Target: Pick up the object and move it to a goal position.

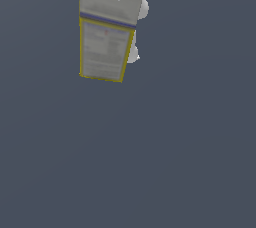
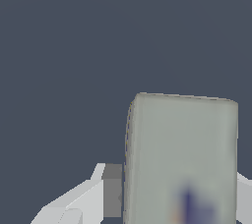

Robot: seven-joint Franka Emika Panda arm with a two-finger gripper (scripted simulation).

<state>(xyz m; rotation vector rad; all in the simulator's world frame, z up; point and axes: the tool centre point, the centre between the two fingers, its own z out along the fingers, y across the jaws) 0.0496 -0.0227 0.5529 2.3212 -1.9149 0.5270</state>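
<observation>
The tool (image 2: 179, 193) is clamped on the box (image 1: 106, 32), one pale finger (image 2: 101, 191) on either side.

Plain dark slate-grey surface (image 1: 165, 152), even in tone (no seams or markings visible)

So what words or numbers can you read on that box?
None can be read.
Box, yellow-edged label panel: rows of print, too blurred to read.
Box's grey face in the wrist view: only a bluish smudge, no letters.
End effector: no writing visible.
</observation>
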